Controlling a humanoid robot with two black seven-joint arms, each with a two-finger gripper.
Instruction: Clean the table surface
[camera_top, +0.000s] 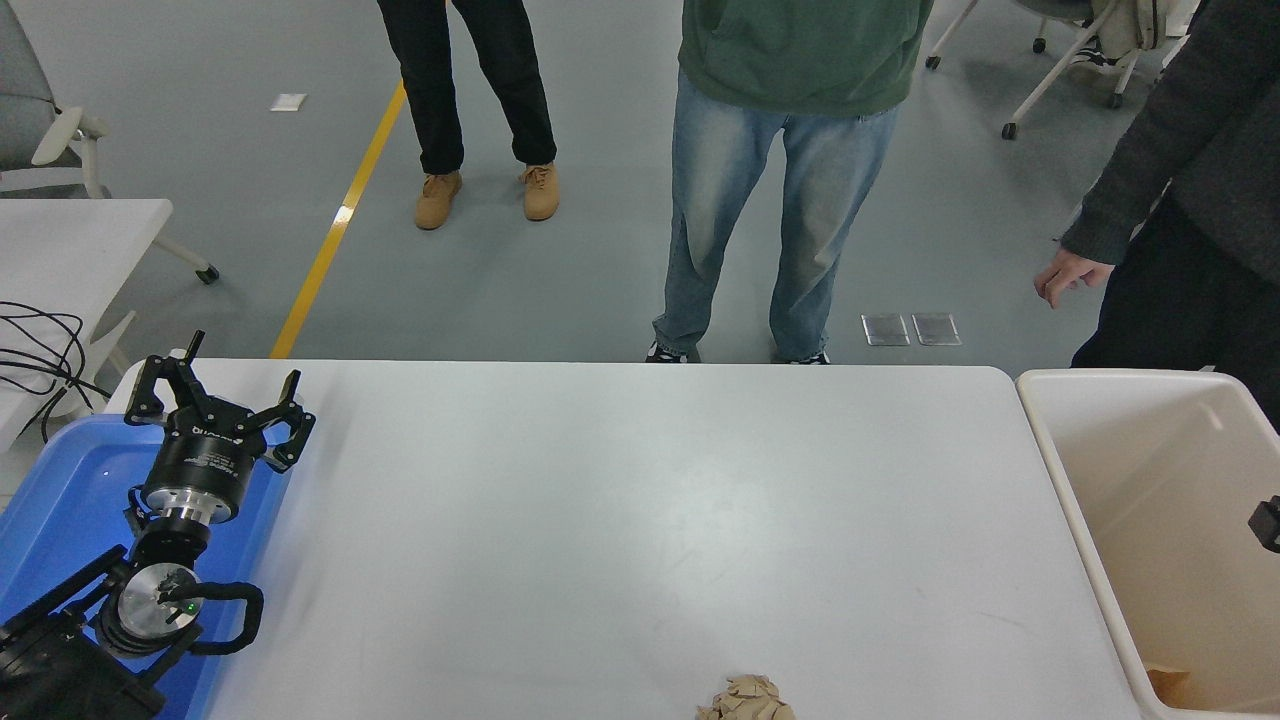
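Note:
The white table surface fills the middle of the head view. A crumpled ball of brown paper lies on it at the near edge, partly cut off by the picture's bottom. My left gripper is parked at the lower left over a blue tray, open and holding nothing. Only a small black piece of my right gripper shows at the right edge, above the beige bin; its state is hidden.
The blue tray lies under the left arm. The bin stands against the table's right end, with a brown scrap at its bottom. Three people stand beyond the far edge, one with a hand hanging near the bin.

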